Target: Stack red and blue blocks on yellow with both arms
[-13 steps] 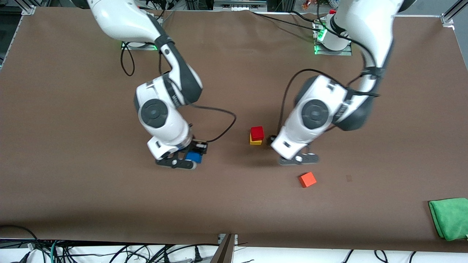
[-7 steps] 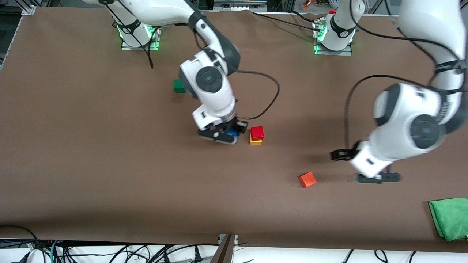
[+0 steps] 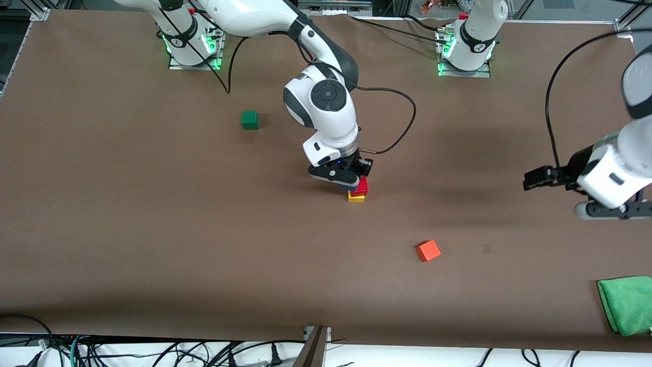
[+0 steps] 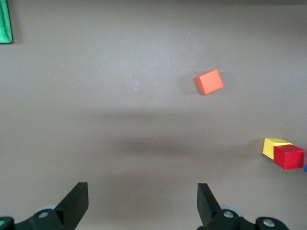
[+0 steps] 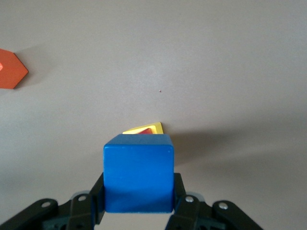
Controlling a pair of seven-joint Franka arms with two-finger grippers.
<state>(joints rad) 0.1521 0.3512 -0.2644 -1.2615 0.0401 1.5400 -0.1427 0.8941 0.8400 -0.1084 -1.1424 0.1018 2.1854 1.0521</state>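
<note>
The red block [image 3: 360,187] sits on the yellow cube [image 3: 356,198] in the middle of the table. My right gripper [image 3: 340,178] is shut on the blue block [image 5: 139,179] and holds it just above that stack. In the right wrist view only a corner of the yellow cube [image 5: 154,128] and a sliver of red show past the blue block. My left gripper [image 3: 614,211] is open and empty, up over bare table toward the left arm's end. The left wrist view shows the red block [image 4: 289,156] on the yellow cube [image 4: 271,145].
An orange-red cube [image 3: 428,251] lies nearer to the front camera than the stack. A dark green cube [image 3: 249,120] lies toward the right arm's base. A folded green cloth [image 3: 626,304] lies at the table's front corner at the left arm's end.
My right gripper has carried the blue block across to above the red-on-yellow stack. My left arm has swung away from the stack toward its own end of the table.
</note>
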